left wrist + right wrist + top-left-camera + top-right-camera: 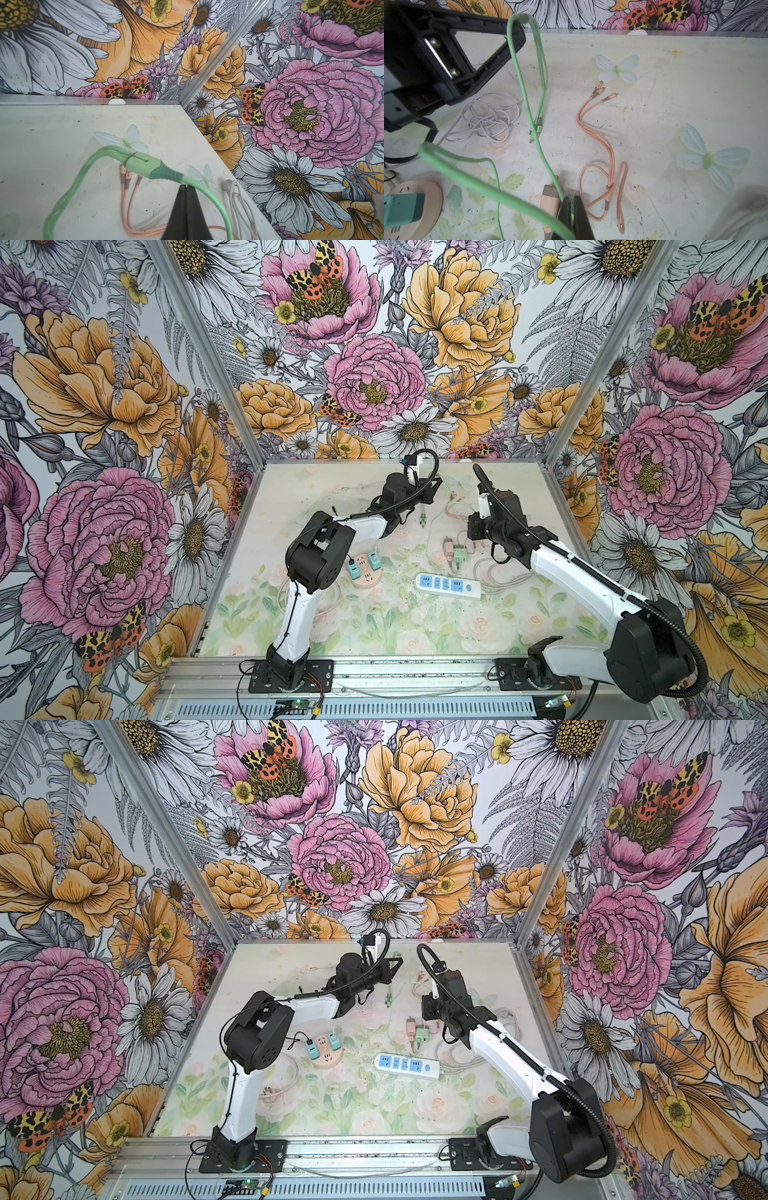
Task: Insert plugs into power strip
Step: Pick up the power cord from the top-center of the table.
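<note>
Green cube-shaped charger plug [459, 552], mid-table beside pink-brown plug [448, 546], far-edge side of white power strip [449, 586]: lies beneath right gripper [572, 202], jaws pinched on thin green cable [477, 180]; left gripper [186, 187], jaws together, farther off near far edge.

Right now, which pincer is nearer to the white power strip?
The right. The right pincer is low, just beyond the white power strip, by the green plug. The left pincer is raised much farther back, pinching the green cable.
</note>
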`<action>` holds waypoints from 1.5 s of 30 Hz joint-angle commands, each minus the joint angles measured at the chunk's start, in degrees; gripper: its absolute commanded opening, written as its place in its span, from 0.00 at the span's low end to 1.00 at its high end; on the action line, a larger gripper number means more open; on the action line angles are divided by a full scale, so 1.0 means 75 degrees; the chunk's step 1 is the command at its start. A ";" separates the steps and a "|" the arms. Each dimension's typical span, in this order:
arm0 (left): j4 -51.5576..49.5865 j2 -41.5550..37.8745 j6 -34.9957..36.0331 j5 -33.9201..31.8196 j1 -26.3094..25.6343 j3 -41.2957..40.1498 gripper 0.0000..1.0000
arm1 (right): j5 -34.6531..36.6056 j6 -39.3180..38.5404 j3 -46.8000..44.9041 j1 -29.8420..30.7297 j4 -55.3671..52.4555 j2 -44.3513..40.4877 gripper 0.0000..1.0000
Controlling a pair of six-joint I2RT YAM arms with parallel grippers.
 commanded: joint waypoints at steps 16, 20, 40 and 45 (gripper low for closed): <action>0.0516 0.0670 -0.0534 -0.0125 0.0323 -0.0190 0.04 | -0.0976 0.0298 -0.0176 -0.0028 0.0442 0.1170 0.01; 0.0664 0.0481 -0.0618 -0.0115 0.0346 -0.0449 0.10 | -0.1127 0.0423 -0.0170 -0.0034 0.0639 0.1473 0.00; -0.3662 -0.1984 0.1859 -0.1809 -0.0157 -0.0683 0.21 | -0.0921 0.0657 0.0637 -0.0004 0.1122 0.2859 0.00; -0.4211 -0.1530 0.1880 -0.1779 -0.0305 -0.0293 0.22 | -0.0875 0.0678 0.0703 -0.0008 0.1122 0.2759 0.00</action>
